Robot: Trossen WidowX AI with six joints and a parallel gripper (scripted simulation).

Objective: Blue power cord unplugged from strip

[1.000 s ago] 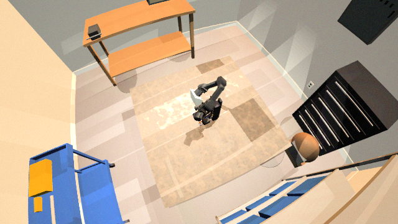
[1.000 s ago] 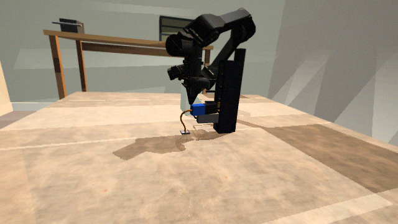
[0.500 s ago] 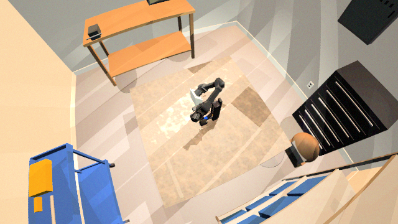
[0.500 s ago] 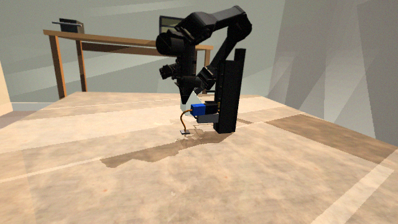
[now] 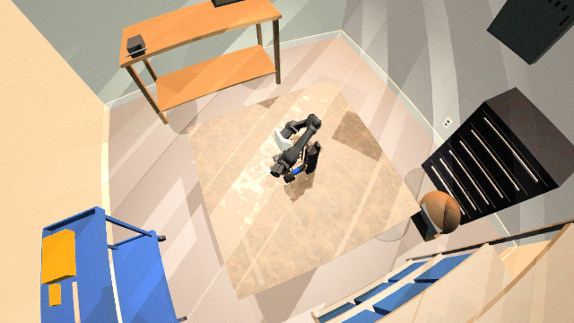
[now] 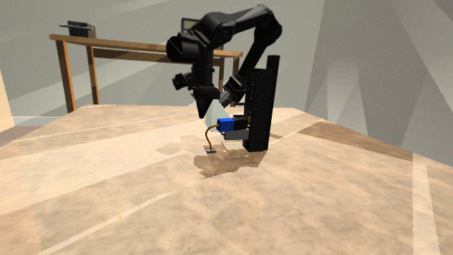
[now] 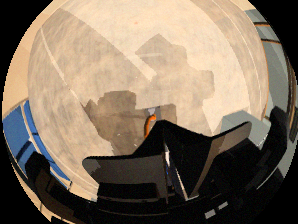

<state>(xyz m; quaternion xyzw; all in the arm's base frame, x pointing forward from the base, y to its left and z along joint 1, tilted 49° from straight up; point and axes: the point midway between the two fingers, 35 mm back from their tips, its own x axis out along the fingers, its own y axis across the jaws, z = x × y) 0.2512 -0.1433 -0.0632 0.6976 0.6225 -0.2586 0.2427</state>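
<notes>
While blue plug [image 6: 225, 125] sits in strip [image 6: 261, 106], fingers [image 6: 204, 112] closed, empty, hovering above.

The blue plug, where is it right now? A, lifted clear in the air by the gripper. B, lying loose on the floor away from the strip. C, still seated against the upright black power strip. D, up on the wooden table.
C: in the exterior view the blue plug sits against the side of the standing black power strip, with its orange cord curving down to the floor.
</notes>
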